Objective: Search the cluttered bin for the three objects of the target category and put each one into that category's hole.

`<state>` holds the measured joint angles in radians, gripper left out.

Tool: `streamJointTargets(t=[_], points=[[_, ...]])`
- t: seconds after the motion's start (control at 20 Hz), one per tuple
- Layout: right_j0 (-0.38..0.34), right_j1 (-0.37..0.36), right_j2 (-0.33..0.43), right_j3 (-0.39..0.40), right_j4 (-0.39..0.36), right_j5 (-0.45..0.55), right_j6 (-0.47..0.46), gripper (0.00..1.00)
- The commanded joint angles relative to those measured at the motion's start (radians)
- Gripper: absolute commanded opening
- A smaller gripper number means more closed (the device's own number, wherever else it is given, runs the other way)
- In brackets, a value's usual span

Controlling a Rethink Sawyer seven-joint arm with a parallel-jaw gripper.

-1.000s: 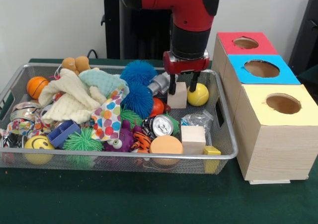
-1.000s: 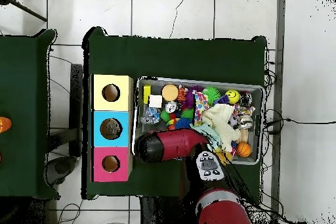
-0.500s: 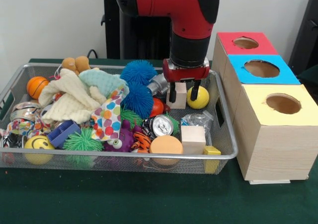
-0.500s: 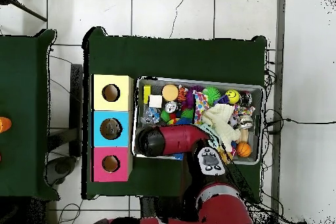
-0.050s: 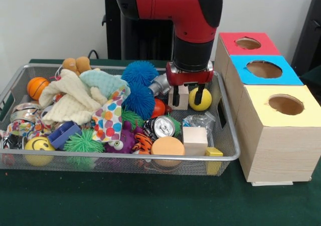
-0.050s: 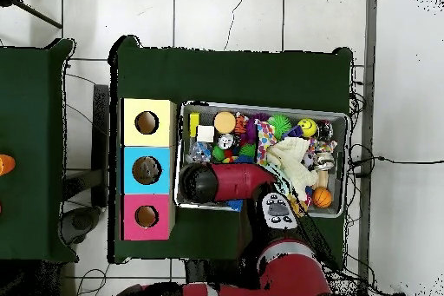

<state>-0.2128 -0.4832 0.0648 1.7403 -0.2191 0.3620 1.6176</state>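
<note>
My gripper (image 5: 188, 96) hangs open at the back right of the wire bin (image 5: 125, 158). One finger stands in front of a pale wooden block (image 5: 181, 92), and the other in front of a yellow ball (image 5: 204, 99). Nothing is held. A second wooden block (image 5: 195, 138) and a small yellow block (image 5: 213, 152) lie near the bin's front right corner. The row of boxes beside the bin has a red-topped hole (image 5: 248, 43), a blue-topped hole (image 5: 264, 69) and a yellow-topped hole (image 5: 286, 104). In the overhead view the arm (image 6: 221, 183) hides the gripper.
The bin is crowded: blue spiky balls (image 5: 139, 85), a can (image 5: 164, 126), an orange disc (image 5: 167, 147), cream cloths (image 5: 70, 100), a dotted cloth (image 5: 109, 118), a green spiky ball (image 5: 83, 142), a smiley ball (image 5: 39, 146) and an orange ball (image 5: 36, 87).
The gripper has shifted slightly forward at the back of the bin, now covering more of the wooden block and part of the yellow ball. It stays open.
</note>
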Motion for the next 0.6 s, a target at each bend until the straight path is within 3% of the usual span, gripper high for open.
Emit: streamJointTargets(t=[0.05,0.6], points=[[0.033,0.064,0.013,-0.068,0.061,0.009,0.193,1.00],[0.109,0.129,0.001,-0.123,0.153,-0.031,0.252,1.00]])
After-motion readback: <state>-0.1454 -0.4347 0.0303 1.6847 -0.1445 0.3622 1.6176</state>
